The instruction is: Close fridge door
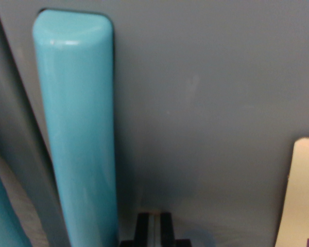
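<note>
— Grey panel, item one in the wrist view: what is recorded?

— Grey fridge door (211, 103), smooth and matt, is seen filling almost the whole frame, from the upper left corner to the right edge. A faint paler smudge is noted on its surface above centre. Its left edge is seen running on a slant from the top left down toward the bottom.

— Item two?

— Turquoise handle (77, 134), a glossy rounded bar, is mounted upright on the door toward the wrist view's left. Its blunt top end is set close under the frame's upper edge, with a dark shadow line around it; its lower end is cut off by the bottom edge.

— Anything beside the door?

— A second turquoise surface (2, 216) is glimpsed at the lower left corner, beyond the door's slanted edge; what it belongs to cannot be told. A cream card or label (301, 195) with a little purple print is seen at the lower right, lying against the door.

— And the end effector?

— Gripper (154, 229) is entered at the bottom centre, just to the right of the handle: two black fingers (142, 226) are seen pressed together with only a pale strip between them, clenched on nothing, their tips right at the door face. Actual contact cannot be told.
</note>
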